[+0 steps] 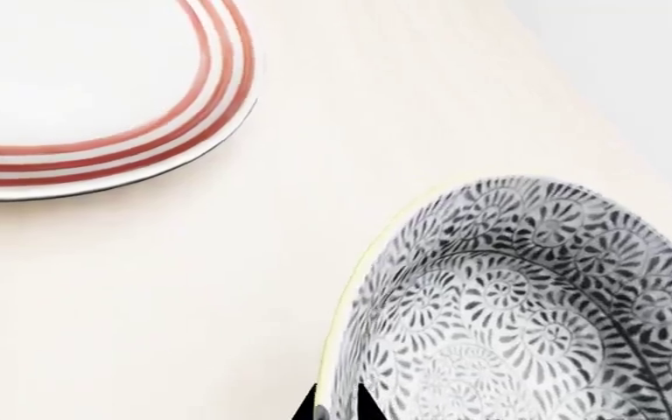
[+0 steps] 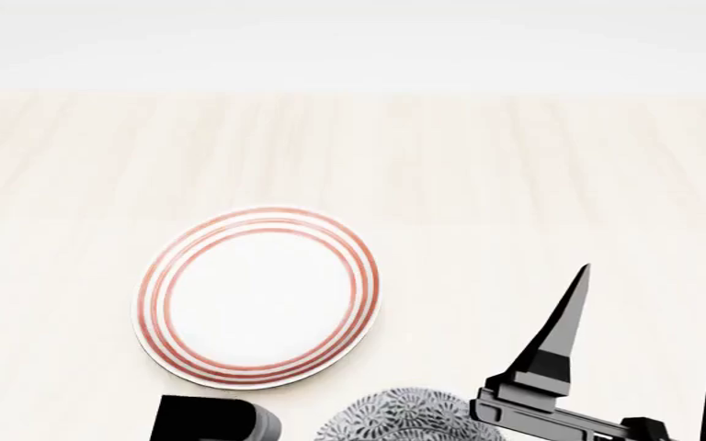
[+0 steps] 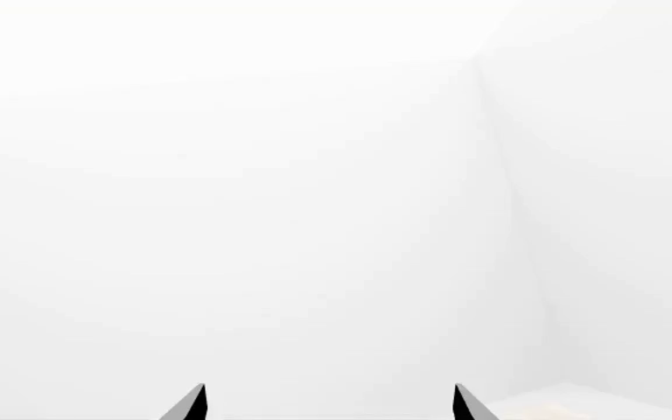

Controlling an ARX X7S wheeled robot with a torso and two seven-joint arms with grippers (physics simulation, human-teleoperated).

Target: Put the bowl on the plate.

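Note:
The plate (image 2: 261, 294), white with three red rings, lies flat on the pale wooden table. The plate (image 1: 102, 87) also appears in the left wrist view. The bowl (image 2: 408, 418), covered in a dark floral pattern, shows at the near edge of the head view, beside the plate's near right side. My left gripper (image 1: 339, 407) is shut on the rim of the bowl (image 1: 523, 306), one fingertip inside and one outside. My right gripper (image 2: 656, 289) stands open to the right of the bowl, fingers pointing up, with nothing between them. In its own view my right gripper (image 3: 328, 404) faces a blank white wall.
The pale wooden table (image 2: 513, 165) stretches wide beyond the plate up to a white wall. Part of my black left arm (image 2: 212, 423) shows at the near edge, left of the bowl.

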